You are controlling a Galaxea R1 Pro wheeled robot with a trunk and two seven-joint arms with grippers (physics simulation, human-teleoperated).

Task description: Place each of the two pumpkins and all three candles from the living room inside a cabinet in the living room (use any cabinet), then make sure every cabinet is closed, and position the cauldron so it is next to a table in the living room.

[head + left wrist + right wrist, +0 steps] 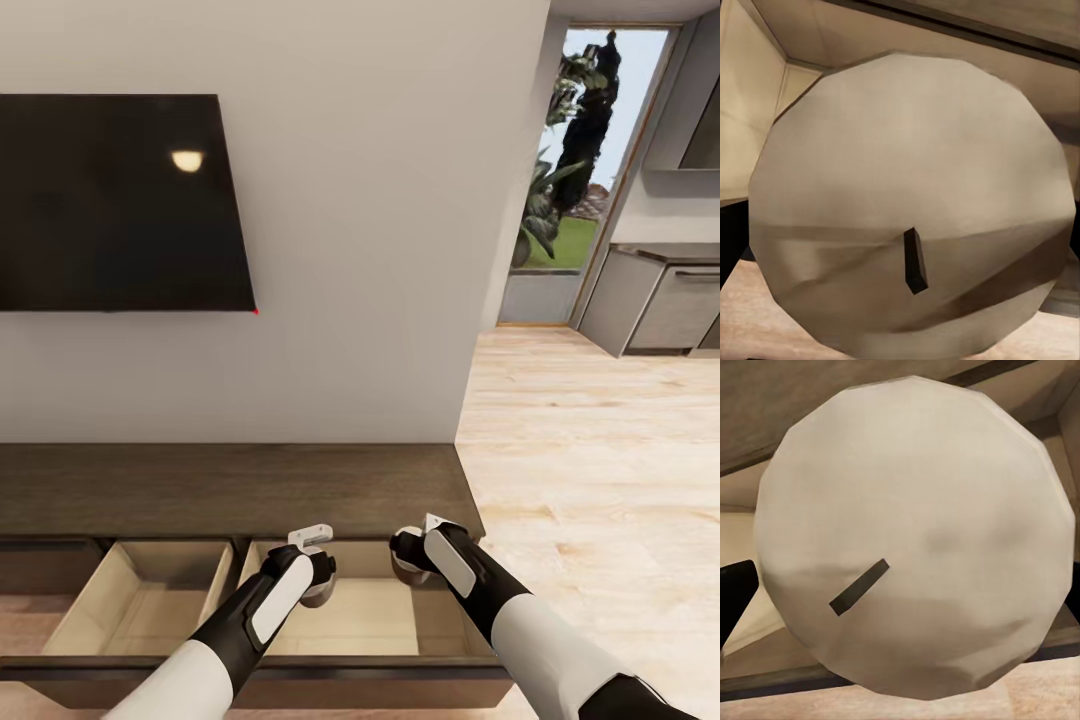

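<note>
Reaching over two pulled-out drawers of the long dark-brown cabinet [230,490], the robot's arms hang side by side above the right-hand drawer [350,610]. Each wrist view looks straight down on the round beige top of a candle with a short dark wick: one candle [907,202] sits in the left claw [318,575], another candle [919,536] in the right claw [408,552]. Dark finger parts flank each candle at its sides, so both claws appear clamped on their candles. Pale drawer walls and the cabinet's dark edge show behind them. Above the cabinet a black television [115,200] hangs on the white wall; light wood floor [590,450] runs rightward toward grey kitchen cupboards [660,300].
</note>
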